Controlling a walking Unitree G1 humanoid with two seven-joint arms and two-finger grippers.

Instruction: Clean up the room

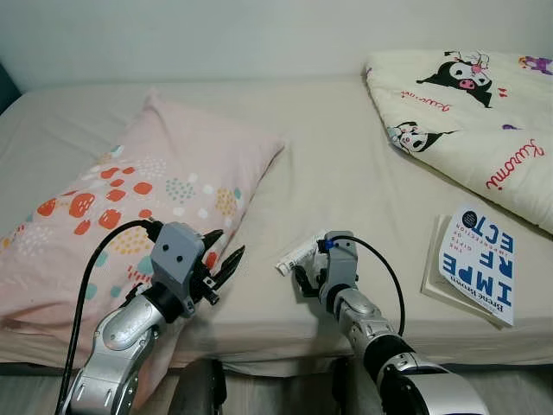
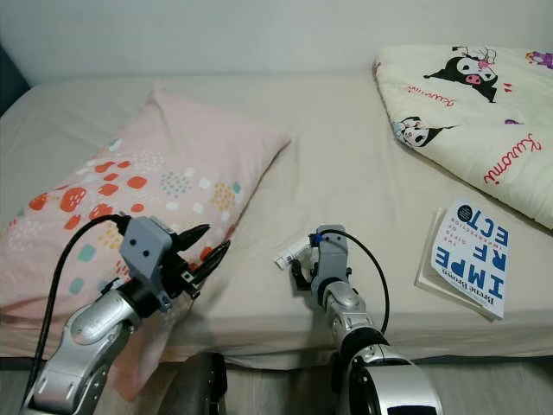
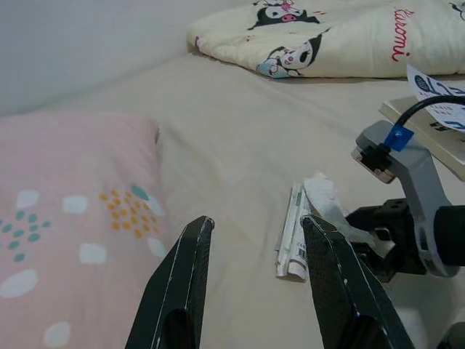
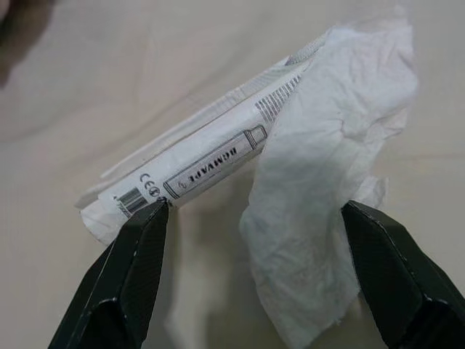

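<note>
Bed [image 1: 346, 173] | right gripper [image 4: 254, 218] spread around tissue [image 4: 327, 182], wrapper [image 4: 196, 171] | left gripper [image 3: 254, 247] spread

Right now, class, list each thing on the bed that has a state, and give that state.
Left end effector: open, above the bed.
Right end effector: open around the litter.
Folded leaflet: lying flat.
Tissue: crumpled.
Book: closed.
Quilt: folded.
Pillow: lying flat.

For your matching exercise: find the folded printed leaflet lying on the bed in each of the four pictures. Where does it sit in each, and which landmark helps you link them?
Left eye view: folded printed leaflet, centre, just ahead of the right gripper.
Right eye view: centre, same spot.
Left wrist view: right of centre, beyond the left gripper.
Right wrist view: upper middle.
Shared landmark: the crumpled white tissue touching it.
</note>
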